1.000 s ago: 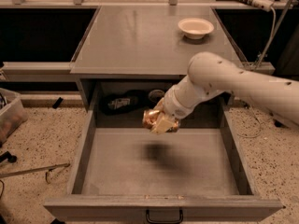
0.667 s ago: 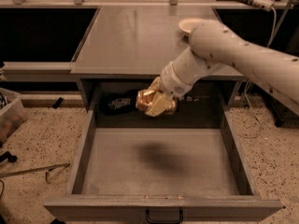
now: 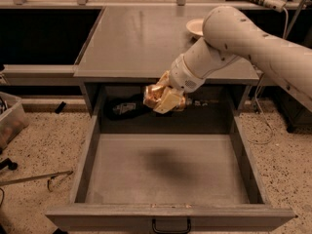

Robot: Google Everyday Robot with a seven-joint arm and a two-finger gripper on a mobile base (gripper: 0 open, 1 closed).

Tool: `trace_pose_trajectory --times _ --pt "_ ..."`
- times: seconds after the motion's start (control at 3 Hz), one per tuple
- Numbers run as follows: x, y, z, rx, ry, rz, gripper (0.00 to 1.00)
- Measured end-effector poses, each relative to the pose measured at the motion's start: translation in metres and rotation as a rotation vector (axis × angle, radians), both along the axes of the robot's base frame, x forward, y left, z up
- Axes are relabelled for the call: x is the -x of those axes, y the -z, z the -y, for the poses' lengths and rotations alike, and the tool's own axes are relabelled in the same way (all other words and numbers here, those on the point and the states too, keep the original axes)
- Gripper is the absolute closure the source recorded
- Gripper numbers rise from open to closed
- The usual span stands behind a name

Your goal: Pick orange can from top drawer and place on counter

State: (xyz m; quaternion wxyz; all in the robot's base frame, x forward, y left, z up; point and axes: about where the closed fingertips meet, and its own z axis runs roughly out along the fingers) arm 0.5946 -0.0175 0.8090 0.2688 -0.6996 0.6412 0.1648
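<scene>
My gripper (image 3: 165, 99) is shut on the orange can (image 3: 154, 95), a shiny orange-gold dented can, and holds it in the air above the back of the open top drawer (image 3: 165, 172), just below the counter's front edge. The drawer floor is bare, with the can's shadow on it. The grey counter (image 3: 141, 38) lies behind and above the can. My white arm reaches in from the upper right.
A white bowl (image 3: 196, 27) sits on the counter's right side, partly hidden by my arm. A dark object (image 3: 126, 108) lies in the recess behind the drawer. Speckled floor lies on both sides, with a bin (image 3: 9, 118) at the left.
The gripper has lifted the can up out of the drawer and moved it left, toward the counter's front edge. The shadow on the drawer floor has spread and faded.
</scene>
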Motion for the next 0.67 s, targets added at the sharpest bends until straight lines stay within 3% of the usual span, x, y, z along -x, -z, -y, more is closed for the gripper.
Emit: trace_pose_trajectory --times 0.33,0.67 --pt "-0.018 -0.023 -0.004 0.002 -0.011 0.046 1.00" --pt "-0.057 -0.051 -0.013 0.017 -0.041 0.124 1.00"
